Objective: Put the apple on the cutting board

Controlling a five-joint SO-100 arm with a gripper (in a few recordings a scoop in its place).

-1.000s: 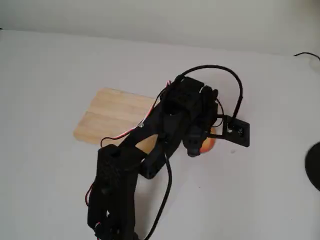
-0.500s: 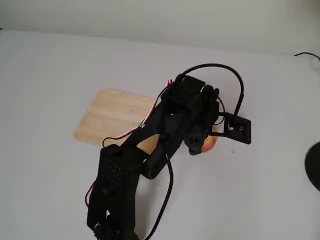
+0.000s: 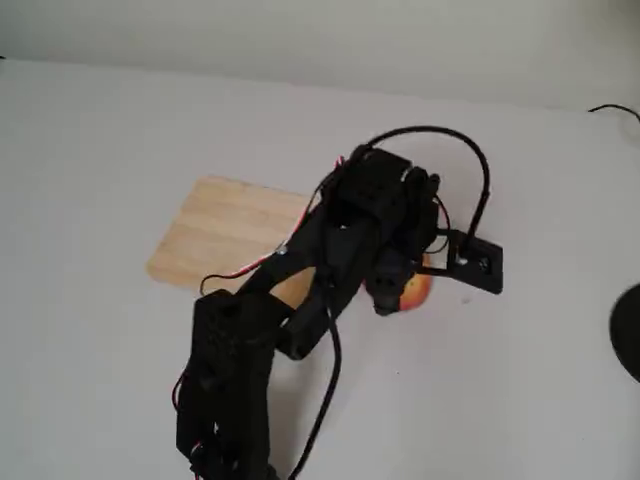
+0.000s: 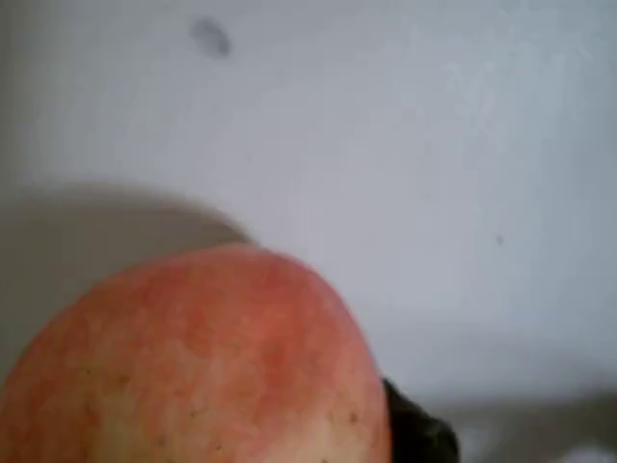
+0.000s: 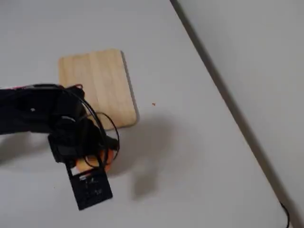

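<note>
Wrist view: your apple (image 4: 198, 362) sat right under the camera, off the board.

You had the gripper (image 3: 400, 285) down over the apple (image 3: 417, 287), which rested on the white desk; whether the jaws had closed on it could not be told. The cutting board (image 3: 225, 235) lay just beside, toward the desk's left edge in the fixed view, long axis pointing that way.

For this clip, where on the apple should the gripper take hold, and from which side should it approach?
Across the widest part of the apple, coming down from above. It is small and round, and sits on the table beside the cutting board, so its opposite flanks are the likeliest surfaces for two fingers. The gripper is already over it; whether the jaws have closed cannot be told.
</note>
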